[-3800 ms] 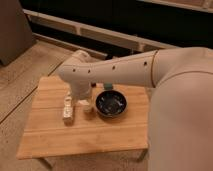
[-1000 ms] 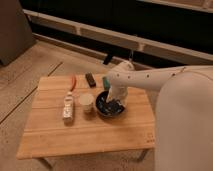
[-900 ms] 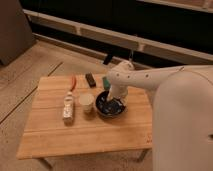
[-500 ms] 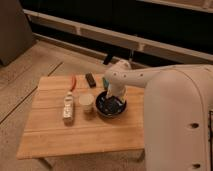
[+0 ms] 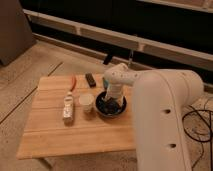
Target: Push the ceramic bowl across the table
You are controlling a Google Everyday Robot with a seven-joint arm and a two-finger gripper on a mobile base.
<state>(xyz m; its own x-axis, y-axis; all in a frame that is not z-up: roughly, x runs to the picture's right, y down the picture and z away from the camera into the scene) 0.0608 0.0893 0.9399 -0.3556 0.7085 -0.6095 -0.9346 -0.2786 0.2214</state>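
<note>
The ceramic bowl is round, dark and glossy and sits on the light wood table, right of centre. My gripper reaches down from the white arm into the bowl's right half and hides part of its rim. A small white cup stands just left of the bowl, close to touching it.
A white strip-like object lies left of the cup. A red-handled tool and a small black block lie near the table's far edge. My large white arm covers the table's right side. Dark shelving runs behind.
The arm has swung from the left side of the table to over the bowl, uncovering the red tool and black block. In the last second the gripper has settled lower into the bowl.
</note>
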